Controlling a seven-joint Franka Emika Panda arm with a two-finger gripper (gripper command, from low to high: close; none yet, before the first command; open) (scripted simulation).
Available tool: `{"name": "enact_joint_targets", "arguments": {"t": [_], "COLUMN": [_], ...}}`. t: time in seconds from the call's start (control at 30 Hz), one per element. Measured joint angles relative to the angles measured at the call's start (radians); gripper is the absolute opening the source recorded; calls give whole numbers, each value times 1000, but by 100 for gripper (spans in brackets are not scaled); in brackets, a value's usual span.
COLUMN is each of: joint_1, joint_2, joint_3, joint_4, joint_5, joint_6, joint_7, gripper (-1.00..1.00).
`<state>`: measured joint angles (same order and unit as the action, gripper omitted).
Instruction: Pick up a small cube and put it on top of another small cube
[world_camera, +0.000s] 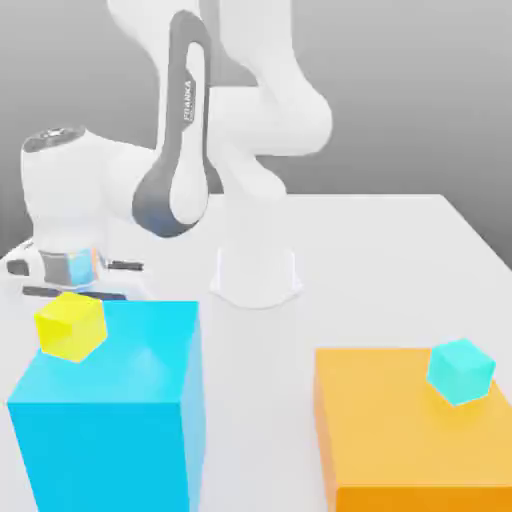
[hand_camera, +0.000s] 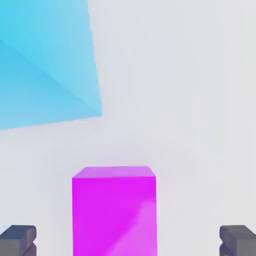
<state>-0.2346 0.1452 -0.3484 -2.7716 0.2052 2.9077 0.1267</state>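
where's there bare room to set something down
The white tabletop has a bare strip between the big blue block and the orange block. It is crowded at the exterior view's left, where the arm reaches down behind the blue block.

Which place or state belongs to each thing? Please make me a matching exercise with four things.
Column one:
1. Yellow cube
2. Cyan cube
3. Magenta cube
4. Claw

Column two:
A. On the orange block
B. Open
C. On the big blue block
D. On the white surface

Pairs: 1-C, 2-A, 3-D, 4-B
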Motion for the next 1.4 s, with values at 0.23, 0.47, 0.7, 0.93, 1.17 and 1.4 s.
{"name": "enact_joint_targets", "arguments": {"t": [0.23, 0.47, 0.7, 0.93, 1.17, 1.4], "joint_1": [-151, -97, -77, -134, -67, -2], "joint_2": [138, 58, -122, -226, -290, -307], "joint_3": [185, 108, 34, 12, 86, 198], "joint_4": [30, 11, 27, 229, 417, 527], "joint_5": [143, 41, -184, -217, -225, -225], "joint_6": [106, 45, -90, -338, -635, -822], "joint_7": [-109, -32, 34, 169, 431, 659], "gripper": [-100, -100, -100, -100, -100, -100]}}
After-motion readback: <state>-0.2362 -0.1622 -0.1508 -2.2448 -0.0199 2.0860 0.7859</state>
